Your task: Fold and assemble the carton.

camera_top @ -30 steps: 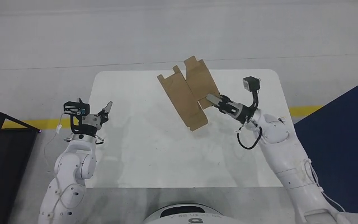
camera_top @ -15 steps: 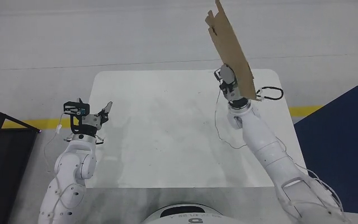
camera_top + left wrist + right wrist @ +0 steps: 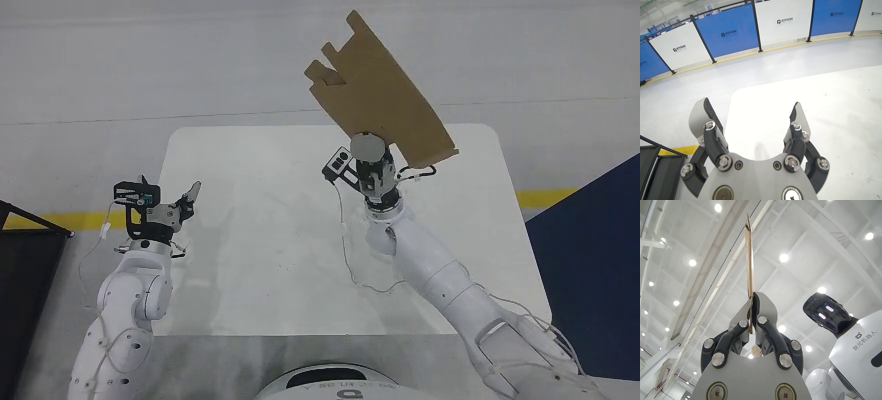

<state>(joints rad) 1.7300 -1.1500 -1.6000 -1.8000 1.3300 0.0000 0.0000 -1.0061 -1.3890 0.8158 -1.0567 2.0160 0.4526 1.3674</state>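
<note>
Top view: right claw (image 3: 374,146) gripping flat carton (image 3: 385,90), swung leftward; left claw (image 3: 751,106) wide, unmoved.

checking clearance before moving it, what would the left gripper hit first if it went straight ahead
The way looks free: the left gripper points over the table corner toward open floor. If it tilts down, the table top comes first; depth is unclear.

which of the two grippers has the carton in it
The right gripper, shut on the flat carton and holding it up in the air. The left gripper is open and empty, over the table's left edge.
</note>
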